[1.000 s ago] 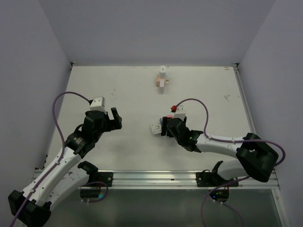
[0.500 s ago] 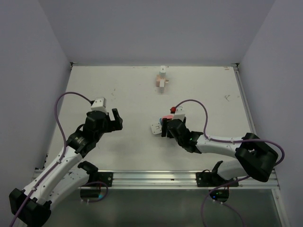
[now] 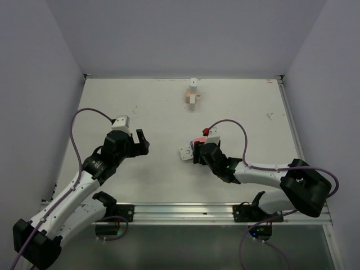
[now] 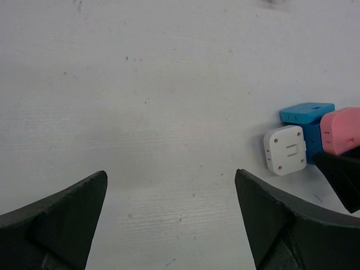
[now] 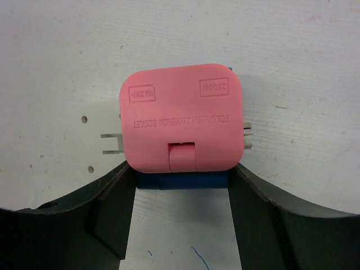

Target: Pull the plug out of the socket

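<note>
A pink socket (image 5: 181, 124) with embossed lettering sits stacked on a blue plug (image 5: 181, 180), with metal prongs showing at both its sides. My right gripper (image 5: 181, 185) is shut on this stack, its fingers pressing the blue body's sides and the pink lower corners. From above, the right gripper (image 3: 198, 151) covers most of the stack (image 3: 198, 140). A white square adapter (image 4: 286, 149) lies against the stack's left side. My left gripper (image 4: 170, 174) hangs wide open over bare table, left of the adapter; in the top view the left gripper (image 3: 141, 143) is well apart from it.
A small tan and white block (image 3: 192, 95) stands near the back wall. Purple cables (image 3: 236, 126) loop over both arms. The table (image 3: 253, 107) is walled at the back and both sides, with a metal rail (image 3: 185, 212) at the near edge.
My right gripper's jaws have narrowed onto the pink and blue stack. The left arm has shifted slightly right, toward the middle, still wide open.
</note>
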### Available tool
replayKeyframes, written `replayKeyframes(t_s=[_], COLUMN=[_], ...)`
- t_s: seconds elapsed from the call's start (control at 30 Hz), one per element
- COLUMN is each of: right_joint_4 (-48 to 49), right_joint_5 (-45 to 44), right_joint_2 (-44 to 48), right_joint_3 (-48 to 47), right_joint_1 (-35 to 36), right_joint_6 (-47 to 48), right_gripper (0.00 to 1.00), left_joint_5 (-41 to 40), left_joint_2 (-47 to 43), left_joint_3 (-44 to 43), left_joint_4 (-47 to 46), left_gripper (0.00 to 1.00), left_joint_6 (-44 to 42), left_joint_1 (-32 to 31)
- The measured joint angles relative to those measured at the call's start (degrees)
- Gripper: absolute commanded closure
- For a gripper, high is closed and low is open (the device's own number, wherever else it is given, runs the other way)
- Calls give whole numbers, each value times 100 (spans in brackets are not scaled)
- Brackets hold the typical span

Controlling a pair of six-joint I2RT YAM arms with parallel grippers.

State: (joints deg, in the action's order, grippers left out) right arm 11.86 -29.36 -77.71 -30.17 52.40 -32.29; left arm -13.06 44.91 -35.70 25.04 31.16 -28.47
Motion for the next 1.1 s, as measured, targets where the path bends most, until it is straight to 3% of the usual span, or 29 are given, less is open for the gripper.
replayKeyframes(t_s=[0.2,0.37,0.73,1.1], right_joint_4=[-74,-120,-251,-170], right_joint_5=[28,68,210,302], right_joint_2=[136,275,398,476], right_joint_3=[68,131,142,267], right_joint_1=[0,0,0,-35], right_joint_6=[-28,-258,-1167,-1775], right_gripper=[71,79,100,100], left_joint_5=[603,1270,1729,2050], left_joint_2=[278,890,2288,3257], left_joint_3=[210,396,516,651], left_joint_4=[-531,-1147,-2804,-4039], left_gripper=[2,2,6,15], left_joint_6=[411,892,1792,2461], left_joint_1=[2,-28,-815,-881])
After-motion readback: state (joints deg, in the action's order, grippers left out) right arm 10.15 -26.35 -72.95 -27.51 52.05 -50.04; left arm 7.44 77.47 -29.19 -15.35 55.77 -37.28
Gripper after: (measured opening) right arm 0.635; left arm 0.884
